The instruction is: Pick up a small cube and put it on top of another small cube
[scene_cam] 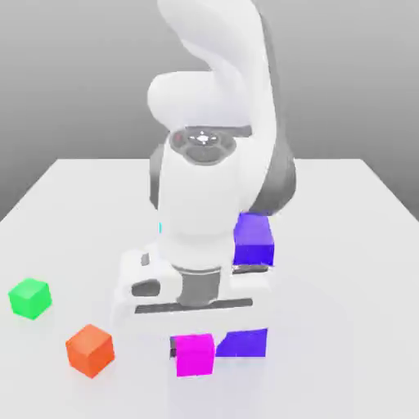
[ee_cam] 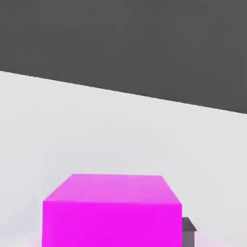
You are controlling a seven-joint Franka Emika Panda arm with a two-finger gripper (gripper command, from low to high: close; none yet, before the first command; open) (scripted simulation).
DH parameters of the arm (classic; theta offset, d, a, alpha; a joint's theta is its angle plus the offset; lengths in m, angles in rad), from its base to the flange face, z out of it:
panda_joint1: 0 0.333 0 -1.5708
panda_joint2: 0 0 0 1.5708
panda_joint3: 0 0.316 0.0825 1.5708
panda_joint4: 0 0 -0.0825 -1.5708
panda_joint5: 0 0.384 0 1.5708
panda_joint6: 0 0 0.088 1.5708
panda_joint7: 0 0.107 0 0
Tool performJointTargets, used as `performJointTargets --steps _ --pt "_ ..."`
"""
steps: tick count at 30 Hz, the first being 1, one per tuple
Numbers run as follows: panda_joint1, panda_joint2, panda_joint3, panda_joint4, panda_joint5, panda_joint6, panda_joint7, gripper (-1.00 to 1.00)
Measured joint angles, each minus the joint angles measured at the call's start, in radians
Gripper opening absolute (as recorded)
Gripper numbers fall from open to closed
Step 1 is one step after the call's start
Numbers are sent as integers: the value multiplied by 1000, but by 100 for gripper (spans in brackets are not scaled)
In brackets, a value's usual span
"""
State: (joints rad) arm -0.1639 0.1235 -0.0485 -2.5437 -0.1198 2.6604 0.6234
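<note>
The small magenta cube sits between the fingers of my gripper, near the table's front edge in the exterior view. A dark finger presses against the cube's side on the exterior view's left. In the hand view the magenta cube is very close, with a grey fingertip touching its side. The gripper is shut on it. I cannot tell whether the cube rests on the table or hangs just above it.
A big blue-purple block stands just behind the hand, its lower part showing beside the magenta cube. An orange cube and a green cube lie on the white table toward the exterior view's left.
</note>
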Motion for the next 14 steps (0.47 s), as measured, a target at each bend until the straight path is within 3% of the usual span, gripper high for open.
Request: performJointTargets --steps 2,6,10,11,14 --pt "-95 -43 -58 -46 19 7 -58 -100" --pt "-432 -86 -196 -105 103 26 -266 -100" --pt "-508 38 -171 -95 225 134 -420 -100" --pt "-519 64 -158 -93 242 158 -435 100" --pt "-519 64 -158 -93 242 158 -435 100"
